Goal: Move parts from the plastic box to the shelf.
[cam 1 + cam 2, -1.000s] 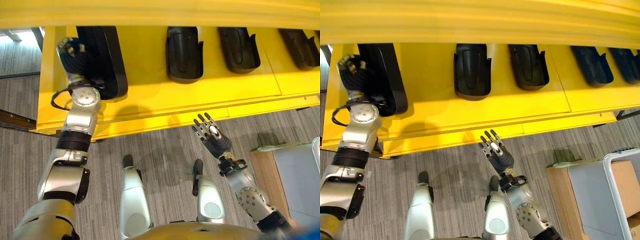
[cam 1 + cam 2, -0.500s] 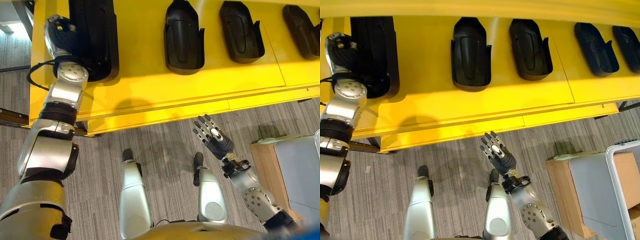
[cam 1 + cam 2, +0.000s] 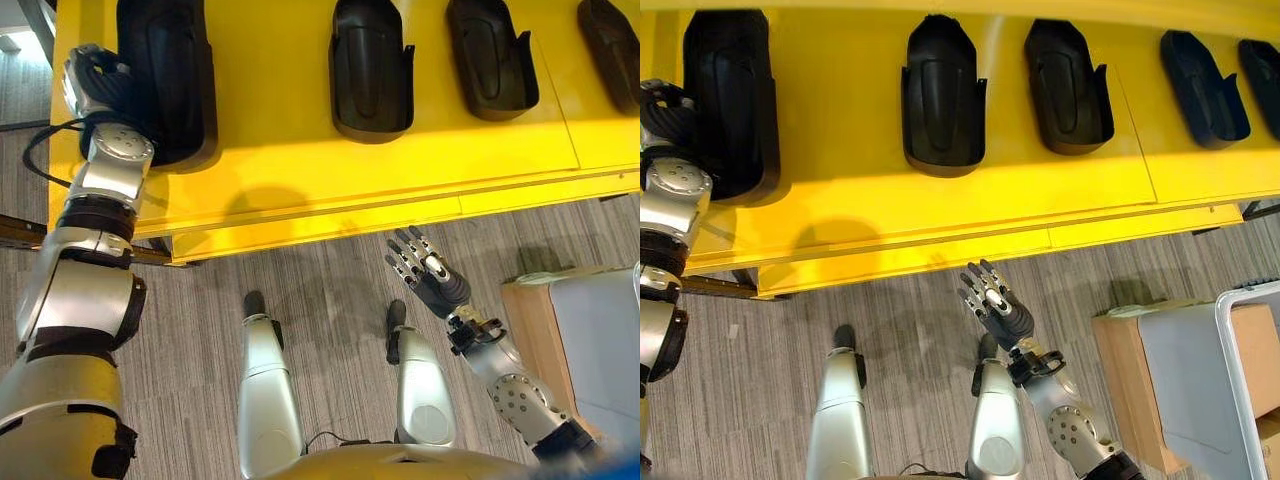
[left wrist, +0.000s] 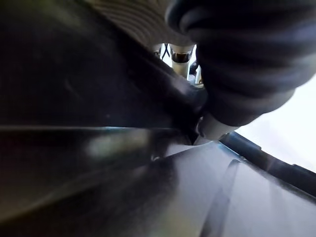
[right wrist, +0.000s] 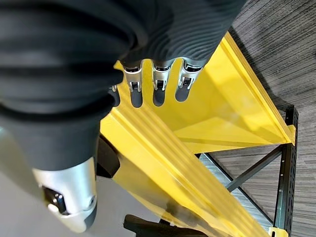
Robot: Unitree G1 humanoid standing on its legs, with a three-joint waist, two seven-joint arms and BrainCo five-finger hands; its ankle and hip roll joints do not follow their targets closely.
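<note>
A long black moulded part [image 3: 165,80] lies at the left end of the yellow shelf [image 3: 300,170]. My left hand [image 3: 92,82] is against that part's left edge, and the left wrist view has the part's dark surface [image 4: 98,148] very close. Several more black parts [image 3: 942,95] [image 3: 1068,75] [image 3: 1205,75] lie in a row along the shelf. My right hand [image 3: 992,302] hangs open and empty over the carpet in front of the shelf, its straight fingers [image 5: 158,86] pointing at the shelf's yellow edge. The plastic box's pale rim [image 3: 1225,370] shows at the far right.
A brown cardboard box sits beside the plastic box at lower right. Grey carpet [image 3: 320,290] runs along the shelf's front. A black metal shelf frame [image 5: 286,163] shows under the yellow boards.
The whole picture has shifted, so the camera has moved and more of the shelf top shows. My left hand stays at the leftmost part. The right hand has barely moved.
</note>
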